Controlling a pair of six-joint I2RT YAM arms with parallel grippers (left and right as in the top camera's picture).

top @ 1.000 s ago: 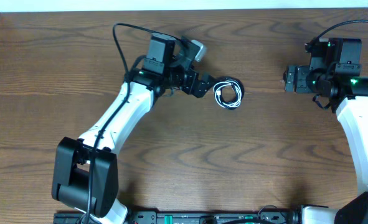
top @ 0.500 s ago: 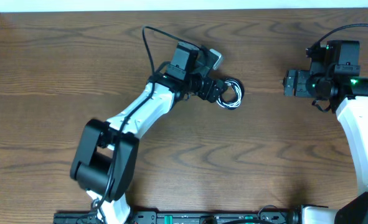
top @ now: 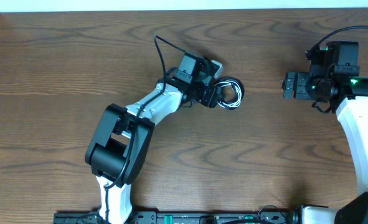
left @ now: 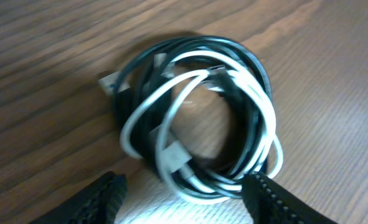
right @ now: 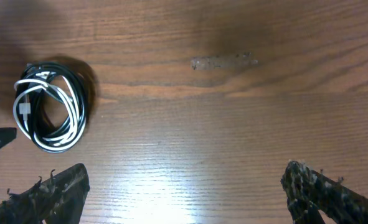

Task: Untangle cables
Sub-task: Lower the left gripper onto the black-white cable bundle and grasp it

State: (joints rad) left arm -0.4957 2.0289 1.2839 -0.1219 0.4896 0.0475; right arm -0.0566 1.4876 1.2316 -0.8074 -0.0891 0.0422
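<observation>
The table [top: 59, 81] is mid-brown wood with darker wavy grain. A white strip [top: 171, 5] runs along its 12 o'clock edge. The black cable [left: 190, 43] is solid black, and the white cable [left: 269, 118] wound through it is plain white with a white plug [left: 171, 158]. The left arm [top: 152, 106] has white links and black joints. The right arm [top: 358, 124], at 3 o'clock, matches it and carries small green lights [top: 353, 81]. Both sets of jaws are black, the right ones speckled grey.
</observation>
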